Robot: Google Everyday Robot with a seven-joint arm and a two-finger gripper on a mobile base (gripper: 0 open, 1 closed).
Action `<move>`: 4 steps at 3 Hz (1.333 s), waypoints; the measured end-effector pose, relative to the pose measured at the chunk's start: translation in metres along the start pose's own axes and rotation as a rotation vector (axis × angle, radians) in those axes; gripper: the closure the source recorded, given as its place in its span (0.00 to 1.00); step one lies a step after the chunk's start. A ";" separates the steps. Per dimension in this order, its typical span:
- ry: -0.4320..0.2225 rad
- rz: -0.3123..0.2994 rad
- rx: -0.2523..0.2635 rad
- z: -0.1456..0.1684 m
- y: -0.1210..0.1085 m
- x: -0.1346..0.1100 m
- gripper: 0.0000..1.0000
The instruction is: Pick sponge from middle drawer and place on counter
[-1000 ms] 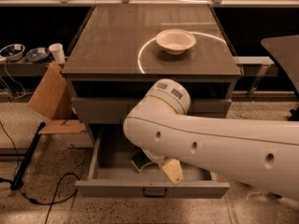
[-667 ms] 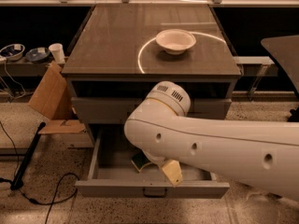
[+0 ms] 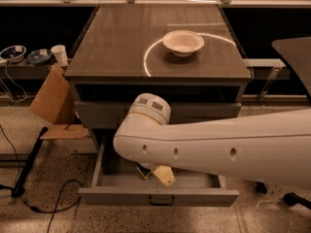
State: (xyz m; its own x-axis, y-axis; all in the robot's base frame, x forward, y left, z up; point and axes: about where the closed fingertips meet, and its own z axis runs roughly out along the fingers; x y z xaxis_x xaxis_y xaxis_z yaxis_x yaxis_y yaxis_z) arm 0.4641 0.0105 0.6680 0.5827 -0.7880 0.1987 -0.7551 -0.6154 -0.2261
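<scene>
The middle drawer (image 3: 112,173) is pulled open below the counter (image 3: 121,42), showing its grey floor and a dark handle on its front. My white arm reaches in from the right, and the gripper (image 3: 156,173) is down inside the drawer, near its middle. The sponge (image 3: 142,171) shows only as a small dark and yellow sliver at the gripper's left side. The arm hides the rest of it. I cannot tell whether the gripper holds it.
A white bowl (image 3: 182,41) stands on the counter inside the curved light streak. The upper drawer face (image 3: 97,114) is closed. Cardboard (image 3: 53,98), a paper cup (image 3: 60,55) and cables (image 3: 29,161) are at the left. A dark table (image 3: 296,52) is at the right.
My arm has shifted left and slightly lower over the drawer. The gripper has moved left onto the sponge's spot, and the arm now covers most of the sponge.
</scene>
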 end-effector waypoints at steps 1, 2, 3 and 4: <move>0.013 -0.071 0.032 0.030 -0.029 -0.014 0.00; 0.007 -0.135 0.022 0.063 -0.059 -0.017 0.00; -0.032 -0.187 -0.044 0.117 -0.093 -0.009 0.00; -0.045 -0.207 -0.090 0.151 -0.107 -0.005 0.00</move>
State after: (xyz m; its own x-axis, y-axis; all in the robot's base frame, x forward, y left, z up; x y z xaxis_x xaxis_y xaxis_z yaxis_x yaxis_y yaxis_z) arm 0.5875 0.0772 0.5473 0.7395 -0.6462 0.1886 -0.6404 -0.7617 -0.0989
